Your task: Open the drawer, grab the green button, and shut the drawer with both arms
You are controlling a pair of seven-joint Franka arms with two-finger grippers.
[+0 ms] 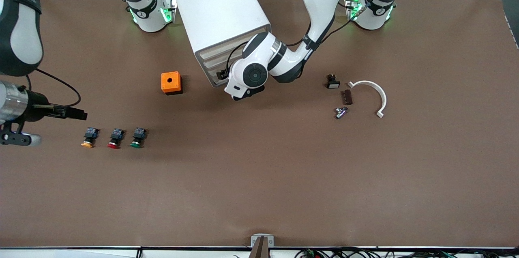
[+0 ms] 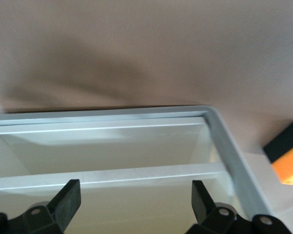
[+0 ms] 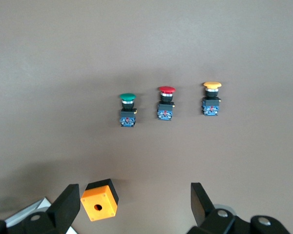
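White cabinet [image 1: 219,14] with shut drawers [image 1: 217,65]; left gripper [image 2: 134,200], fingers spread and empty, sits at their fronts. Right gripper [image 3: 132,204], likewise open and empty, hangs high over the table. Green button [image 1: 138,138] lies beside the red button [image 1: 116,138], nearer the front camera than the orange box [image 1: 171,82].

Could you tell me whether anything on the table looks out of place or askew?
The white cabinet sits skewed, its drawer fronts angled away from the orange box. Otherwise nothing stands out: the three buttons lie in a neat row.
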